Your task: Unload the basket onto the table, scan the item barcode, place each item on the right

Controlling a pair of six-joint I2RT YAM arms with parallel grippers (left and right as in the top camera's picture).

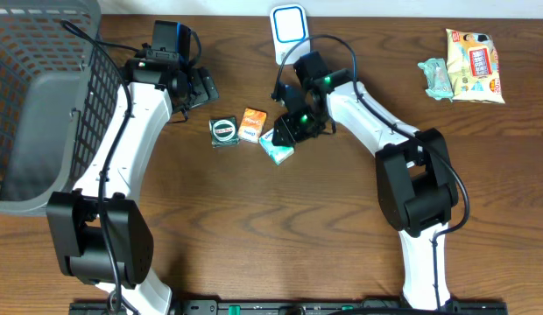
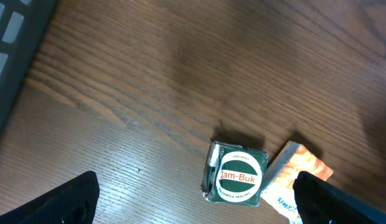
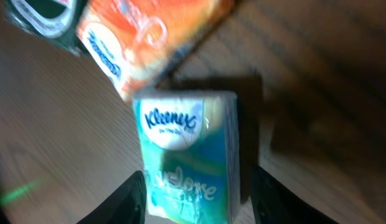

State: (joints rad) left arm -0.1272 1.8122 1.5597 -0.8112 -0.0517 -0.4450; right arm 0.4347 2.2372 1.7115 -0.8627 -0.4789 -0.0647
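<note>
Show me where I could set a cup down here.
The wide bare wood at the front, between the left arm and the right arm. Crowded: the middle, where green tin, orange packet, Kleenex pack and right gripper cluster.

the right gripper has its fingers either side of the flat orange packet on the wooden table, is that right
No. The right gripper has its fingers either side of the teal Kleenex tissue pack on the wooden table; the flat orange packet lies beside it. The right wrist view shows this.

Teal-and-white Kleenex pack [image 3: 187, 155], lying flat, label side up
</note>
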